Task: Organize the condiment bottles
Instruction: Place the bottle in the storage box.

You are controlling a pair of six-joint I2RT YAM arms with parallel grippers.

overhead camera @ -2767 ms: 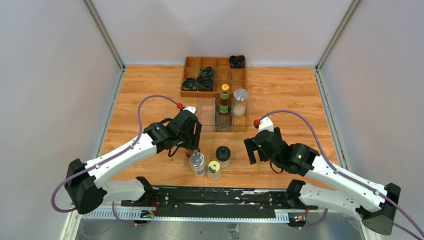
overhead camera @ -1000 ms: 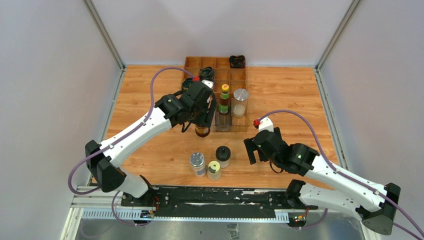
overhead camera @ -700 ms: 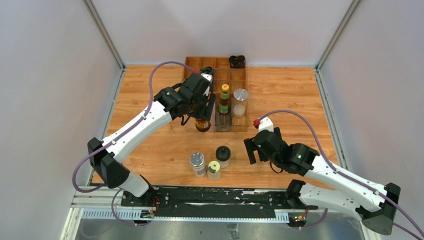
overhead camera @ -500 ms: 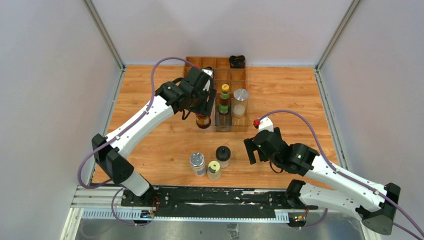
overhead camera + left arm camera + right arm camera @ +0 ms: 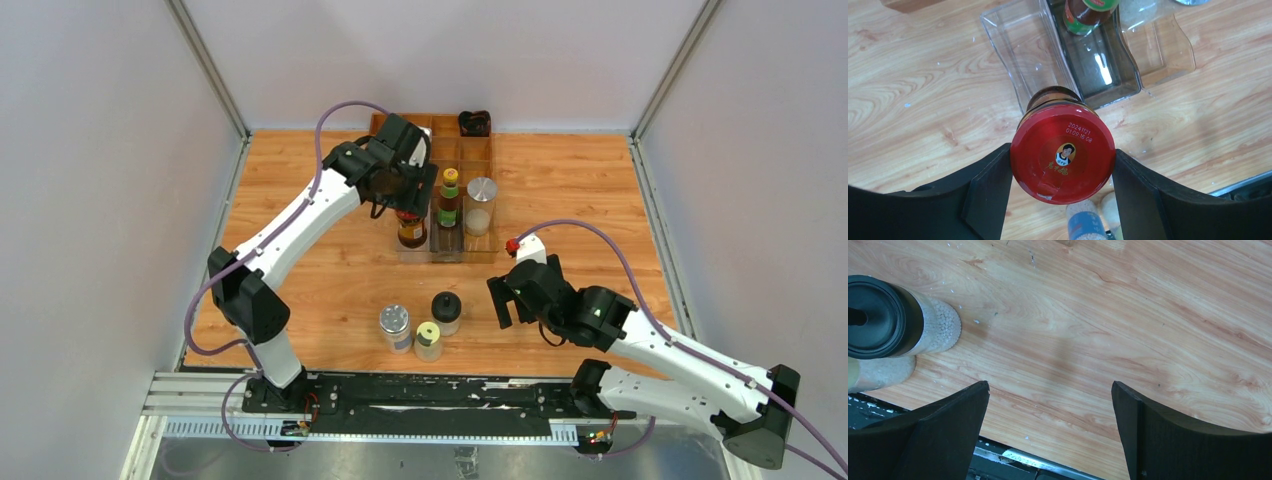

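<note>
From above, the red-capped jar [image 5: 411,235] is held by the left gripper [image 5: 407,212] at the clear tray's [image 5: 484,247] 9 o'clock end. At the left wrist, its lid is seen clamped between both fingers. At the right wrist, the right gripper [image 5: 1049,389] is spread wide, the black-capped jar [image 5: 878,317] at 10 o'clock.

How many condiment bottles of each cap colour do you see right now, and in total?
Red-capped glass jar: 1
Silver-capped glass jars: 2
Yellow-green-capped bottle: 1
Black domed-cap jar: 1
Pale-yellow-capped jar: 1
Total: 6
</note>
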